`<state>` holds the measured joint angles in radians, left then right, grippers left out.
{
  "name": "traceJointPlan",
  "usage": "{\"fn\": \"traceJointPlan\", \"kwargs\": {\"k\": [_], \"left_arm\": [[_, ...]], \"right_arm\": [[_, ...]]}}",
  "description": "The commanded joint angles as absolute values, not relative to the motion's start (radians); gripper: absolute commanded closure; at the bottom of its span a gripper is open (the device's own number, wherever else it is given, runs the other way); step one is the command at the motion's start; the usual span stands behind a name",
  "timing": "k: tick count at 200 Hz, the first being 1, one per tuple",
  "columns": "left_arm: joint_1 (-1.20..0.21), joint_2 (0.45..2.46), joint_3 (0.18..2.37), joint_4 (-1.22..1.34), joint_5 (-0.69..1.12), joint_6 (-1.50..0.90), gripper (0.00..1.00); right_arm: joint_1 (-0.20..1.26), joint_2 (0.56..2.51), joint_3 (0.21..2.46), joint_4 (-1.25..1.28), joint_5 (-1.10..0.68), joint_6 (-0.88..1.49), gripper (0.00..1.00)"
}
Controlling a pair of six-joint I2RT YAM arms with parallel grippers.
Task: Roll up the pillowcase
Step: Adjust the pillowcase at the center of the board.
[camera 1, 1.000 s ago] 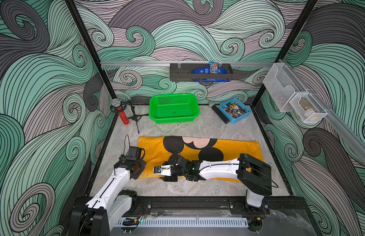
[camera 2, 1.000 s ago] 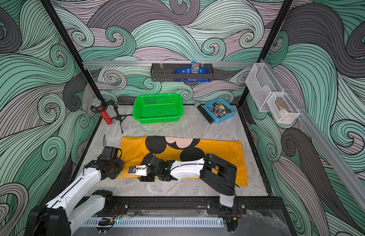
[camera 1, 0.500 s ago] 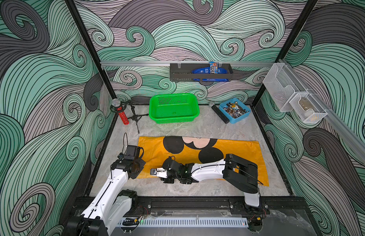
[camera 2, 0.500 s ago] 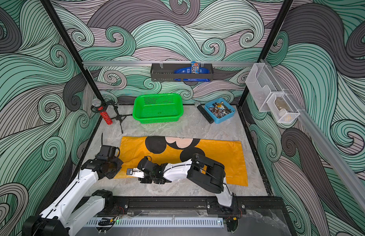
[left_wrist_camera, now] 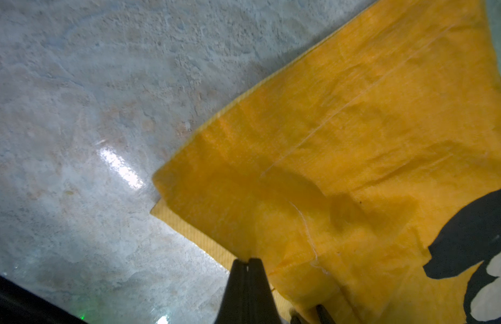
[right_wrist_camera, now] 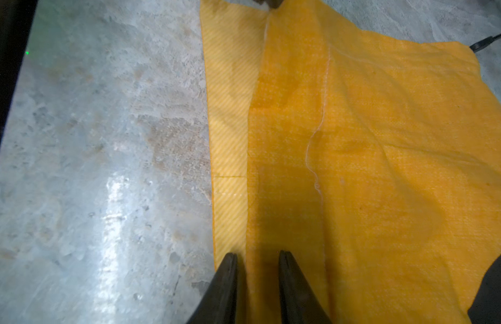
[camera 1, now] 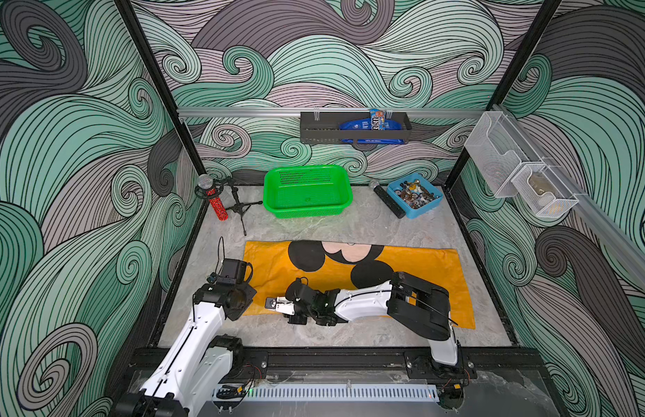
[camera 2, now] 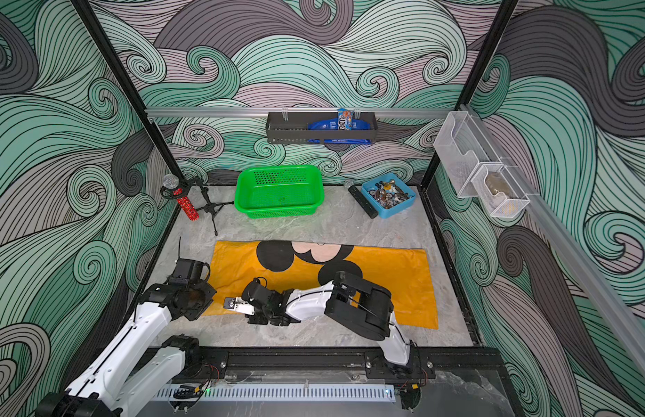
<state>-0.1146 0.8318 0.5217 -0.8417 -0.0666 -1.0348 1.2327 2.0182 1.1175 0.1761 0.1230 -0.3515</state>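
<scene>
The pillowcase (camera 1: 414,267) (camera 2: 386,267) lies flat across the table, mustard-yellow with a black-and-beige mouse-head print facing up. My left gripper (left_wrist_camera: 247,261) is at its near left corner (camera 1: 247,307), jaws pressed together on the lifted top layer of the cloth (left_wrist_camera: 341,126). My right gripper (camera 1: 269,302) (camera 2: 227,303) lies low along the near edge, pointing left. In the right wrist view its two fingers (right_wrist_camera: 257,254) stand apart on the cloth (right_wrist_camera: 384,140), straddling the edge of the top layer, with a paler striped layer beneath.
A green basket (camera 1: 306,191), a blue tray of small items (camera 1: 414,196) and a black bar (camera 1: 387,200) stand at the back. A red microphone on a tripod (camera 1: 218,204) is back left. A wall shelf (camera 1: 353,126) and clear bins (camera 1: 512,169) hang above.
My right gripper has slid left along the near edge of the pillowcase, and its jaws have narrowed. The left gripper stays shut at the corner, barely moved.
</scene>
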Motion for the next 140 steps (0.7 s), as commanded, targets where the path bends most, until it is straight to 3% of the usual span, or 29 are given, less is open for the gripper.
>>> {"fn": "traceJointPlan", "kwargs": {"k": [1, 36, 140], "left_arm": [[-0.122, 0.828, 0.56, -0.884, -0.062, -1.012, 1.0], [-0.121, 0.838, 0.567, -0.885, -0.067, -0.999, 1.0], [-0.127, 0.861, 0.576, -0.908, -0.072, -1.006, 1.0]], "right_arm": [[1.225, 2.039, 1.15, 0.178, 0.14, -0.336, 0.78], [1.218, 2.02, 1.152, 0.179, 0.123, -0.335, 0.95], [1.218, 1.845, 1.055, 0.161, -0.021, -0.335, 1.0]]}}
